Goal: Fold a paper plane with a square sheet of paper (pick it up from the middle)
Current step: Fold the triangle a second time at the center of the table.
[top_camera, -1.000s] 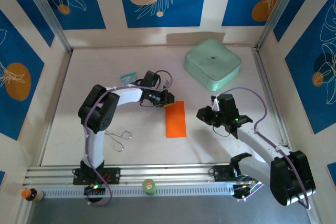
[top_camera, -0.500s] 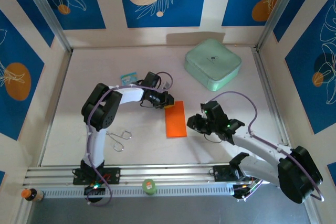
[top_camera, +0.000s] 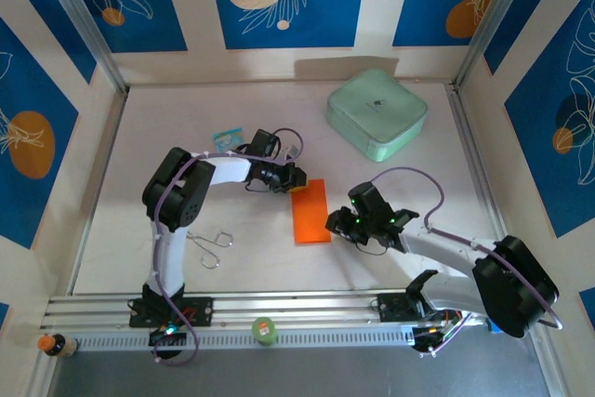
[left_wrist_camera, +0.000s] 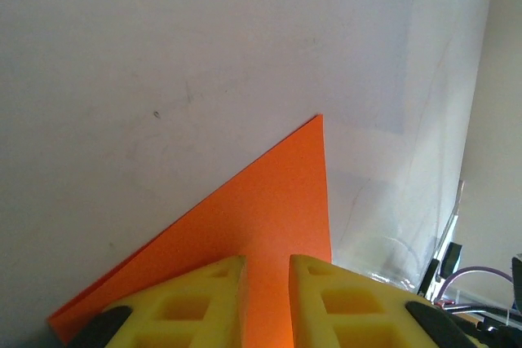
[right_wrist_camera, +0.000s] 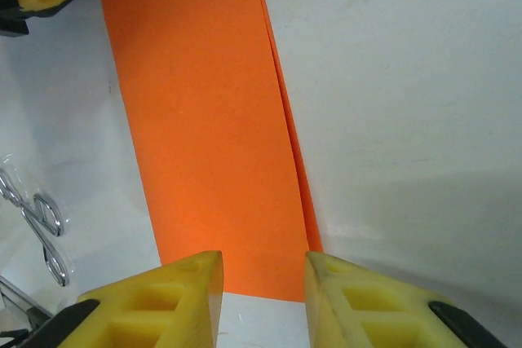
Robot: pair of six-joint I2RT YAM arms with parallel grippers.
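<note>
The square sheet of paper (top_camera: 310, 212) is bright orange and lies flat on the table, folded in half into a long rectangle. Its two layers show along one long edge in the right wrist view (right_wrist_camera: 204, 120). My left gripper (top_camera: 297, 179) sits on the sheet's far left corner. Its yellow fingers stand a narrow gap apart, with flat paper (left_wrist_camera: 261, 201) showing under them and the gripper (left_wrist_camera: 267, 262) holding nothing. My right gripper (top_camera: 333, 223) is low at the sheet's near right corner. In its own view the gripper (right_wrist_camera: 263, 258) is open, its fingers straddling the sheet's short near edge.
A mint-green box (top_camera: 376, 113) stands at the back right. A small blue-and-white packet (top_camera: 226, 138) lies behind the left arm. A metal wire clip (top_camera: 212, 244) rests left of the sheet, also the clip (right_wrist_camera: 41, 226) in the right wrist view. The rail (top_camera: 297, 309) runs along the near edge.
My right gripper has swung left and down from beside the sheet to its near right corner, and its jaws have opened wider. The left gripper has stayed on the far corner.
</note>
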